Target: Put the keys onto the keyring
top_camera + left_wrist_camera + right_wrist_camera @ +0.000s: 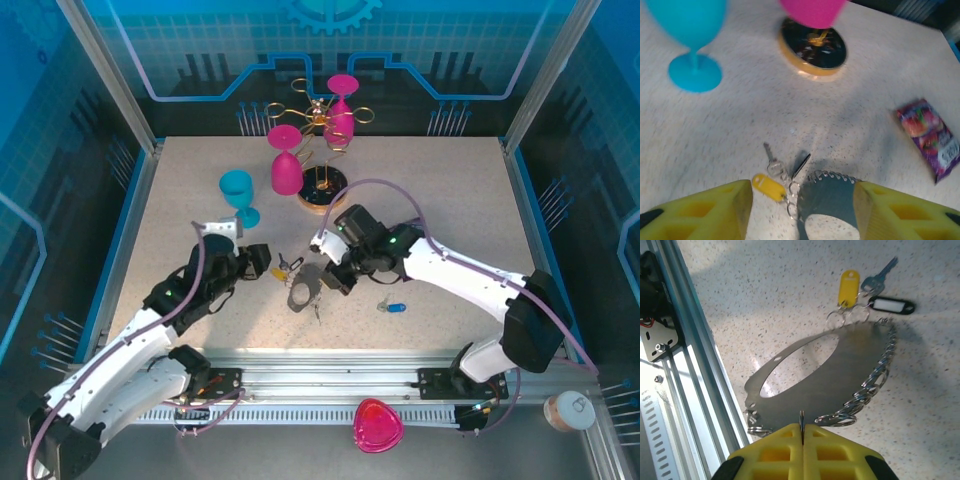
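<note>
- Top external: the right gripper (pixel 335 282) is closed on the edge of the keyring (pixel 303 292), near the front-middle of the table (pixel 450 200). The left gripper (pixel 258 264) stands just beside it with its jaws partly apart and empty. A cluster of keys (pixel 284 268) hangs between the two grippers, and a blue-tagged key (pixel 396 306) lies apart to the right.
- Risk: the grippers are crowded together, so a reach for the cluster could bump the ring or the other arm.
- Hard to make out: the ring is small and dark under the right gripper, and I cannot tell how the cluster is strung on.
- Left wrist: the yellow fingers (pixel 710 212) stand apart and hold nothing. Ahead hang the ring, a yellow tag (pixel 769 186), a silver key (pixel 771 157) and a black tag (pixel 801 165). A purple packet (pixel 930 137) lies off to the right.
- Risk: the tags are thin and hang in the air, so closing could skid off them or pinch the ring as well.
- Cut off: the ring's near part runs past the bottom edge, and the picture is blurred.
- Right wrist: the jaws are pressed together on the ring's thin rim. Small split rings (pixel 875 376) line one edge, and the yellow and black tags seem linked at the far rim.
- Risk: with so narrow an edge grip, the plate could pivot or slip when pushed.
- Hidden: the pinched part of the rim sits inside the fingers.
</note>
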Motion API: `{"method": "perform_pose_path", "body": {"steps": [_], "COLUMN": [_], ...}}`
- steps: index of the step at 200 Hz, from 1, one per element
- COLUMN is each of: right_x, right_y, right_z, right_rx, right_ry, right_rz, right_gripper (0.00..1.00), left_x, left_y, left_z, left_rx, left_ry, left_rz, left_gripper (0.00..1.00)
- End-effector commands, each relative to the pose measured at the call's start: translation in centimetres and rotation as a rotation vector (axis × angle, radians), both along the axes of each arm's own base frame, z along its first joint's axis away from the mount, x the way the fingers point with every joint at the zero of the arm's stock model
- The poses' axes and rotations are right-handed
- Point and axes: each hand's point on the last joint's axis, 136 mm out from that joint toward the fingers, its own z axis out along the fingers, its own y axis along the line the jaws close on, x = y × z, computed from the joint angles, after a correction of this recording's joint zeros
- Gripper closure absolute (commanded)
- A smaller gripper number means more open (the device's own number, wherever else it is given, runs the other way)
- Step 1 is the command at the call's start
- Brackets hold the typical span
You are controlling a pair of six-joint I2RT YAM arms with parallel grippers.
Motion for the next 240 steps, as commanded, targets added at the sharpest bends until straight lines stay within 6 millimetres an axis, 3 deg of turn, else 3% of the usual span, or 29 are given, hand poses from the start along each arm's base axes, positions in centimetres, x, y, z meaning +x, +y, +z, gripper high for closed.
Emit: {"method": "perform_pose_path", "body": {"steps": [1, 44, 83, 101, 156, 240], "right_x": [-0.2, 0.3, 0.7, 1.0, 0.3, -0.8], "right_y": [0.2, -0.4, 0.2, 0.3, 0.5, 1.4], "right_z": [1.9, 1.5, 0.7, 0.4, 0.0, 1.1], "right_rx": [0.087, 0.131, 0.148, 0.144, 0.149, 0.166], "right_ry": [0.007, -0.013, -0.049, -0.071, -0.131, -0.191], "right_rz": [0.098, 0.122, 0.154, 0.171, 0.223, 0.272], "right_gripper": [1.0, 1.0, 1.0, 1.0, 1.0, 1.0], "left_x": [0.7, -2.4, -4.1, -5.1, -5.3, -5.2], "left_y": [-3.7, -8.6, -10.8, -11.4, -12.0, -12.6], "left_z": [2.4, 0.9, -1.2, -1.9, -4.0, -4.7], "left_rx": [0.171, 0.165, 0.107, 0.099, 0.097, 0.082], "left_ry": [-0.232, -0.351, -0.385, -0.438, -0.414, -0.412], "left_rz": [-0.347, -0.825, -1.028, -1.113, -1.177, -1.227], "left_gripper": [0.51, 0.59, 0.67, 0.78, 0.77, 0.76]}}
